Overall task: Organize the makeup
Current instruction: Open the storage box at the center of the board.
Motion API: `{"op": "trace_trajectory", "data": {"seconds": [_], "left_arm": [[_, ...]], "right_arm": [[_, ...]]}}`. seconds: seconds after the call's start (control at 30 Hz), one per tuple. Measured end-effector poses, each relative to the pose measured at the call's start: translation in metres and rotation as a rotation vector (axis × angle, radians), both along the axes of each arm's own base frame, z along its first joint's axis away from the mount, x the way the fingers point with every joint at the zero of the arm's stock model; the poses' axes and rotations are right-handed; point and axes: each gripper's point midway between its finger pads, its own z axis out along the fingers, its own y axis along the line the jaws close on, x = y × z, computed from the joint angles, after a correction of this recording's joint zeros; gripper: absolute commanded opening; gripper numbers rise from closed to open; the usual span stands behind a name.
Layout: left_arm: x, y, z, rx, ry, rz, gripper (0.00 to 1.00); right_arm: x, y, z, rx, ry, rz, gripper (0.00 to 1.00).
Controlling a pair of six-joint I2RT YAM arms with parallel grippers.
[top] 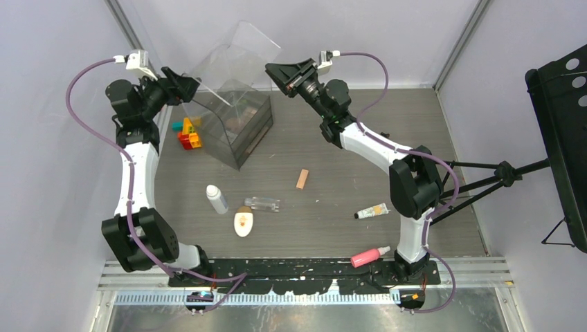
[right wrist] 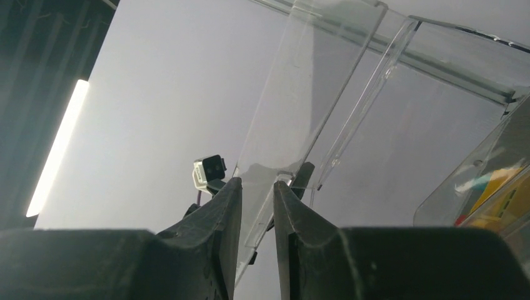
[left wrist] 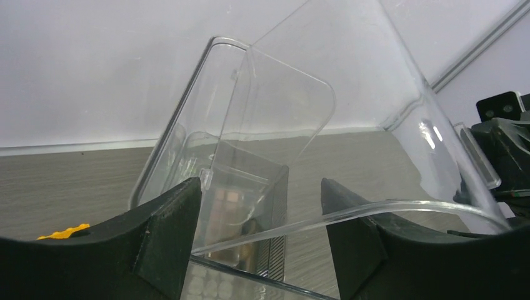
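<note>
The makeup lies loose on the table: a white bottle point(top: 217, 198), a clear bottle point(top: 263, 203), a white oval compact point(top: 243, 223), a peach sponge point(top: 302, 178), a cream tube point(top: 372, 211) and a pink bottle point(top: 369, 256). Brown palette pans point(left wrist: 226, 201) show through the clear case point(top: 235, 135). The case's lid point(top: 242, 52) stands raised. My right gripper point(top: 271, 69) point(right wrist: 257, 182) is partly open at the lid's point(right wrist: 300, 94) right edge. At the case's left side my left gripper point(top: 194, 90) point(left wrist: 261, 206) is open, with a clear lid edge point(left wrist: 400, 207) lying across its right finger.
Colourful toy bricks point(top: 187, 133) lie just left of the case, under the left arm. A tripod point(top: 498, 173) and a black stand point(top: 564, 138) are to the right, off the table. Walls close in at the back and left.
</note>
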Motion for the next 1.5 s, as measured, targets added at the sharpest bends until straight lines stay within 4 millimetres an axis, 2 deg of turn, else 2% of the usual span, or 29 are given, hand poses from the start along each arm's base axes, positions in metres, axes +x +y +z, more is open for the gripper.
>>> {"op": "trace_trajectory", "data": {"seconds": [0.37,0.43,0.67,0.77,0.87,1.0,1.13,1.17,1.33,1.5], "left_arm": [[0.01,0.003,-0.002,-0.016,0.004,0.007,0.52],[0.012,0.004,-0.002,-0.016,0.001,0.011,0.48],[0.018,0.01,-0.002,-0.036,0.008,0.027,0.37],[0.02,0.011,-0.003,-0.041,0.007,0.033,0.33],[0.022,0.012,-0.003,-0.05,0.008,0.036,0.28],[0.023,0.012,-0.004,-0.067,0.016,0.037,0.24],[0.025,0.012,-0.006,-0.096,0.032,0.037,0.23],[0.025,0.012,-0.006,-0.108,0.038,0.037,0.25],[0.029,0.012,-0.005,-0.155,0.055,0.022,0.46],[0.028,0.009,-0.006,-0.189,0.07,-0.005,0.51]], "right_arm": [[-0.005,-0.001,0.002,-0.078,-0.038,-0.025,0.49],[-0.012,-0.007,0.013,-0.094,-0.065,-0.038,0.52],[-0.056,-0.042,0.072,-0.122,-0.222,-0.116,0.55],[-0.07,-0.055,0.082,-0.136,-0.264,-0.151,0.56],[-0.075,-0.062,0.077,-0.169,-0.275,-0.177,0.56],[-0.07,-0.062,0.052,-0.23,-0.242,-0.193,0.56],[-0.064,-0.06,0.026,-0.28,-0.199,-0.193,0.56],[-0.063,-0.059,0.019,-0.295,-0.185,-0.191,0.56],[-0.063,-0.059,0.013,-0.306,-0.178,-0.191,0.56],[-0.063,-0.059,0.011,-0.311,-0.177,-0.192,0.56]]}}
